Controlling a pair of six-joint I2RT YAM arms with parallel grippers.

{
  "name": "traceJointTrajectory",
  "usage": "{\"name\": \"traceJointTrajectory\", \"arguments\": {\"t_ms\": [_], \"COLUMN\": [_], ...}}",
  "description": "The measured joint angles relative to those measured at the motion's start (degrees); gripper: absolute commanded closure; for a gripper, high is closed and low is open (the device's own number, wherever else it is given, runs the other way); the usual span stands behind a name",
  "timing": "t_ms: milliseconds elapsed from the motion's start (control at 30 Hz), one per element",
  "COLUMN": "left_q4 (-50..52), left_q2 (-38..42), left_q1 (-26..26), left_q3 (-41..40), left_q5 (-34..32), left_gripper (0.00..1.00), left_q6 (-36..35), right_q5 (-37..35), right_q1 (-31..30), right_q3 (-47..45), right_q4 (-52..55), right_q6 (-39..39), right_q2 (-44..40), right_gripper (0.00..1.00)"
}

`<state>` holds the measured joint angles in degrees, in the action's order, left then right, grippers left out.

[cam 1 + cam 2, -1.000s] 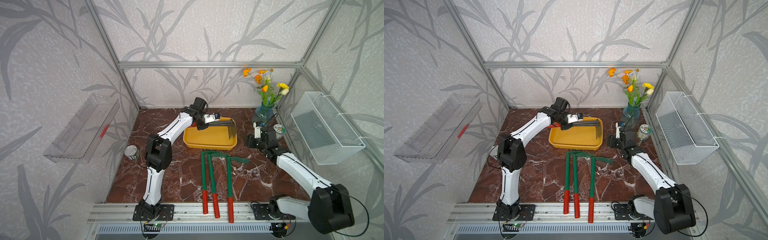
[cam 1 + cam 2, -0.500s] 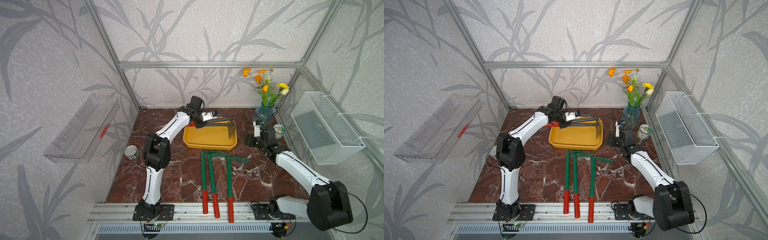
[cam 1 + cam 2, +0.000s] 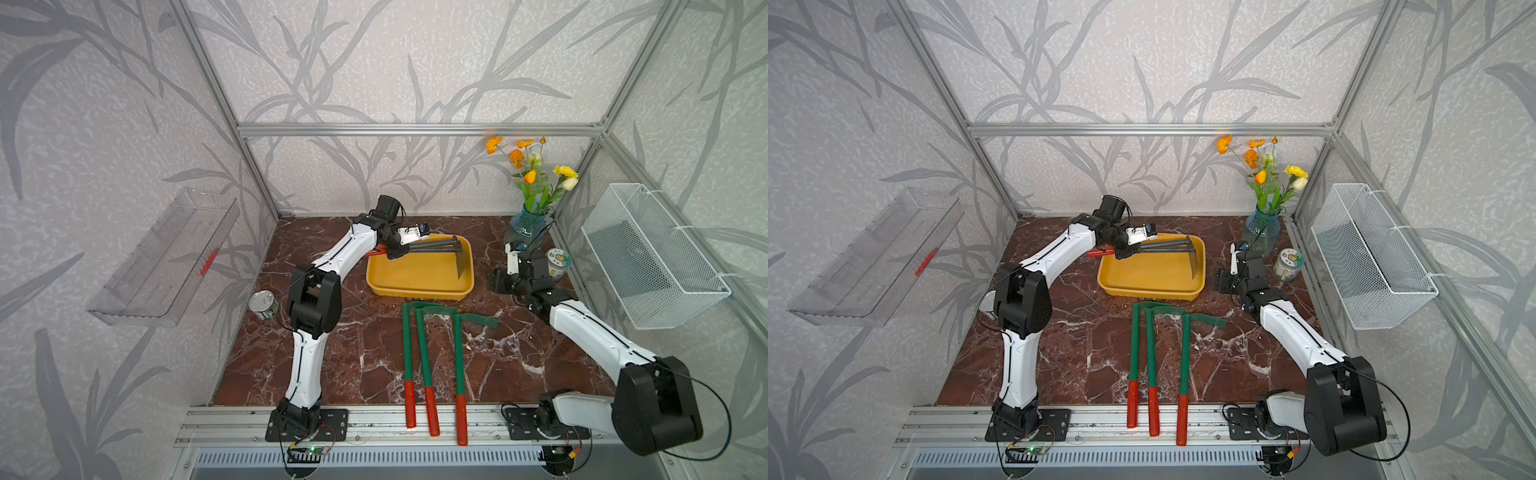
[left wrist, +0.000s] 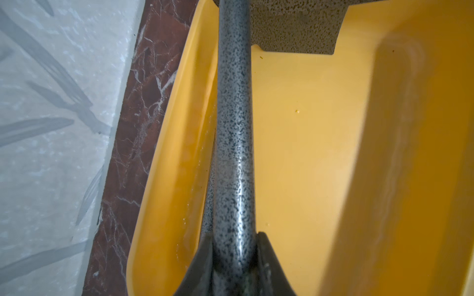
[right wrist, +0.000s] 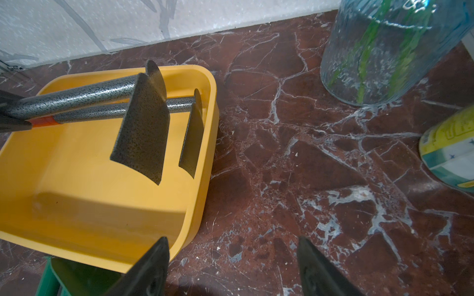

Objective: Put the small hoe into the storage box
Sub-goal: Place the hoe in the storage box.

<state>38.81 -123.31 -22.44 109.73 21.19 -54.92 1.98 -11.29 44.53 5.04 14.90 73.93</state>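
Note:
My left gripper [image 3: 397,252] [image 3: 1125,252] [image 4: 234,235] is shut on the grey speckled shaft of a small hoe [image 3: 432,248] [image 4: 234,128] [image 5: 143,128]. It holds the hoe level over the yellow storage box [image 3: 415,293] [image 3: 1150,293] [image 5: 102,205], with the blade pointing down inside the box's right end. A second small hoe [image 5: 192,133] lies along the box's far wall, its orange-red handle [image 3: 376,250] sticking out past the left rim. My right gripper [image 3: 496,282] [image 5: 232,243] is open and holds nothing, low over the marble just right of the box.
Three long green hoes with red handles [image 3: 424,353] lie in front of the box. A blue vase of flowers [image 3: 525,224] and a small jar [image 3: 558,259] stand at the back right. A tin can [image 3: 264,303] stands at the left. A wire basket [image 3: 652,257] and a clear tray [image 3: 166,257] hang on the side walls.
My left arm has drawn slightly to the left with the hoe still in its grip. The right arm has barely moved.

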Motion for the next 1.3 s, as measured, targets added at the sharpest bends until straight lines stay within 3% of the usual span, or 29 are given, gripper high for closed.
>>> {"name": "traceJointTrajectory", "arguments": {"t_ms": [500,600,733,800,1300], "left_q4": [-0.3,-0.8,-1.6,-2.4,-8.0], "left_q2": [-4.9,-4.9,-4.9,-4.9,-4.9], "left_q1": [-0.5,-0.8,-1.1,-1.2,-1.5], "left_q3": [0.0,0.0,-0.1,-0.2,-2.7], "left_q5": [1.5,1.5,1.4,1.4,-0.6], "left_gripper": [1.0,0.94,0.73,0.67,0.63], "left_q6": [-1.9,-2.1,-2.2,-2.3,-2.6], "right_q5": [0.1,0.1,0.5,0.6,1.1], "right_q1": [0.0,0.0,0.0,0.0,0.0], "right_q3": [0.7,0.7,0.7,0.7,0.7], "right_q4": [-1.7,-2.2,-2.3,-2.4,-3.5], "right_q6": [-0.2,-0.2,-0.1,-0.1,-0.1], "right_q2": [4.6,5.1,5.7,5.9,5.9], "right_gripper": [0.23,0.23,0.23,0.23,0.23]}}
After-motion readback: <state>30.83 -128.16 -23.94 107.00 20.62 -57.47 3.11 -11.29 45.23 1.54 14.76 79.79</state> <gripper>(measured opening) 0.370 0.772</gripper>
